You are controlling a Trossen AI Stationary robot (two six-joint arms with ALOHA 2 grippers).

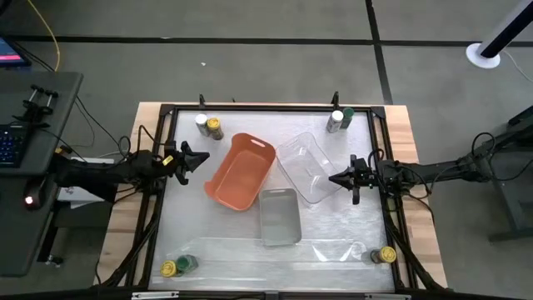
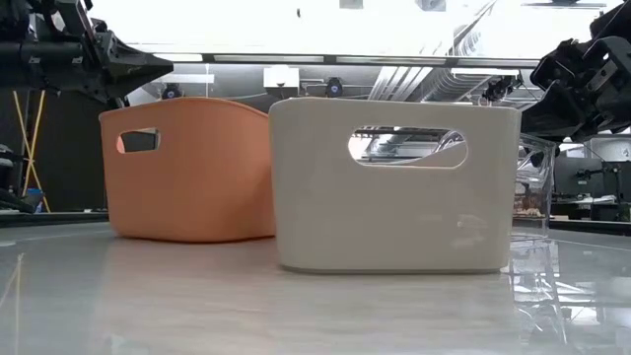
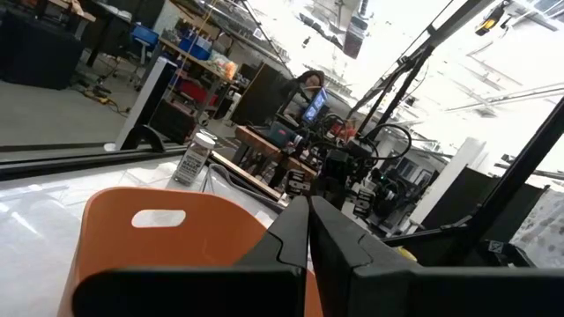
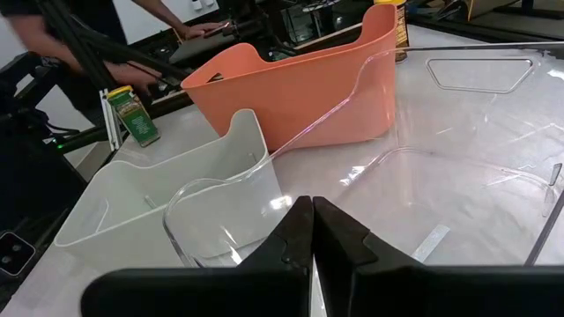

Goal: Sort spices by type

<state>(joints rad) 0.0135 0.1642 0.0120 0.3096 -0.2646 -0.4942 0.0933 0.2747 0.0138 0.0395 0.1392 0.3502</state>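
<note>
Small spice jars stand in groups at the table's corners: a silver-lidded jar (image 1: 202, 124) and a yellow-lidded jar (image 1: 215, 128) at the far left, a silver-white-lidded jar (image 1: 335, 122) and a green-lidded jar (image 1: 347, 114) at the far right, a yellow-lidded jar (image 1: 169, 267) and a green-lidded jar (image 1: 186, 263) at the near left, and a yellow-lidded jar (image 1: 386, 255) at the near right. My left gripper (image 1: 200, 161) is shut and empty, above the table just left of the orange tray (image 1: 241, 171). My right gripper (image 1: 336, 177) is shut and empty beside the clear tray (image 1: 310, 167).
A grey tray (image 1: 280, 217) stands near the middle, nearer than the orange and clear trays. A black frame (image 1: 250, 108) runs round the table. A person's arm (image 4: 167, 13) shows beyond the table's left side in the right wrist view.
</note>
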